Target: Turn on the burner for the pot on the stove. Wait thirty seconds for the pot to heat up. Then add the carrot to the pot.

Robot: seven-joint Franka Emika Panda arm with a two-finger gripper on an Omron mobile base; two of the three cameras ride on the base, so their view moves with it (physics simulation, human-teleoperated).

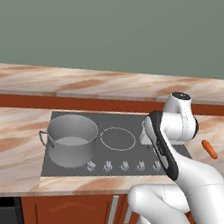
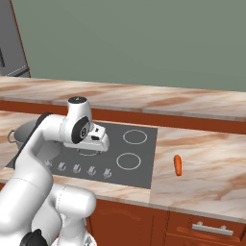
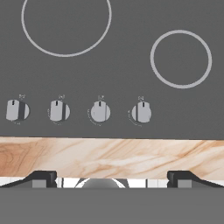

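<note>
**Item counts on the kitchen counter**

One grey stockpot (image 1: 71, 139) with two loop handles stands at the left of one dark cooktop (image 1: 132, 124). Five silver knobs (image 1: 124, 165) form a single row along the near edge of the cooktop; the hand view shows four of them (image 3: 100, 111). The right base view shows three white burner rings (image 2: 129, 161), with any others hidden behind the arm. One orange carrot (image 2: 178, 165) lies on the one marble counter (image 2: 202, 163), right of the cooktop. One robot arm (image 1: 173, 143) carries one gripper (image 3: 112, 177) with two fingertips (image 3: 41, 178).
</note>
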